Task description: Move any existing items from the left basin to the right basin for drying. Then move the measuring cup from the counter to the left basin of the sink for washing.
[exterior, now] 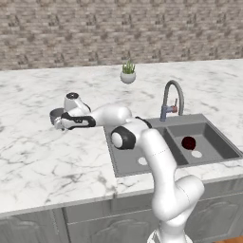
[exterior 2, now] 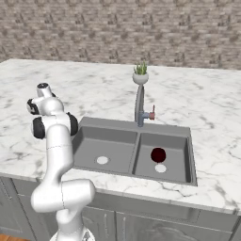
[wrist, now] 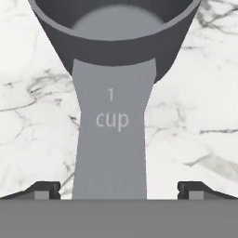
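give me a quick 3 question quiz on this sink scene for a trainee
1. True or false: the left basin holds a dark red round item.
2. Multiple choice: what do the gripper fingertips straddle in the hand view? A) the faucet B) the measuring cup handle C) the plant pot
3. Fill in: the handle is printed with "1 ____".

Key
1. False. The dark red item lies in the right basin; the left basin shows just its pale drain.
2. B. The flat handle runs between the two fingertips, which stand apart on either side of it, and the cup sits over the counter.
3. cup
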You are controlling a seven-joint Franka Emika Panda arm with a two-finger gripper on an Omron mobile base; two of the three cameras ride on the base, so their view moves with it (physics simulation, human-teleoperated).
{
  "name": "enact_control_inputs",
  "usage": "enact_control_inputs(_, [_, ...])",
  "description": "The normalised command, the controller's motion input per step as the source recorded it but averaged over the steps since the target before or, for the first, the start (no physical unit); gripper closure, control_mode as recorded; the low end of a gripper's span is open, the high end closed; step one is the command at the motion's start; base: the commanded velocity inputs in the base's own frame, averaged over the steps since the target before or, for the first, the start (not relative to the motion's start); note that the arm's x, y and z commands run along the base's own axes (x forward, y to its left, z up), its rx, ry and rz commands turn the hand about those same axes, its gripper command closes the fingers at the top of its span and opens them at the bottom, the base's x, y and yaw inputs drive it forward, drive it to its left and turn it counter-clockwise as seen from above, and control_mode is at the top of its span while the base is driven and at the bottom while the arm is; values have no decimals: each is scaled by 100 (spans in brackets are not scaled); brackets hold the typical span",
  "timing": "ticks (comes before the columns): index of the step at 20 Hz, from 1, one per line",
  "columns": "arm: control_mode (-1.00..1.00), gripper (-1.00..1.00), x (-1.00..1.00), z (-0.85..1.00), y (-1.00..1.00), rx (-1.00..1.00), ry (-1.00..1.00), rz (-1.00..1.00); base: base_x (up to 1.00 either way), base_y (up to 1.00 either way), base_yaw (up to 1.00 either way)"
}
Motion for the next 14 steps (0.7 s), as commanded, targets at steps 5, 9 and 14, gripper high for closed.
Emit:
enact_control_inputs(5, [-100,-100,23,0,5,0,0,0,0,0,0])
enact_control_inputs(9, [-100,100,2,0,3,0,0,0,0,0,0])
enact_control_inputs(14, [-100,100,-22,0,-3,0,0,0,0,0,0])
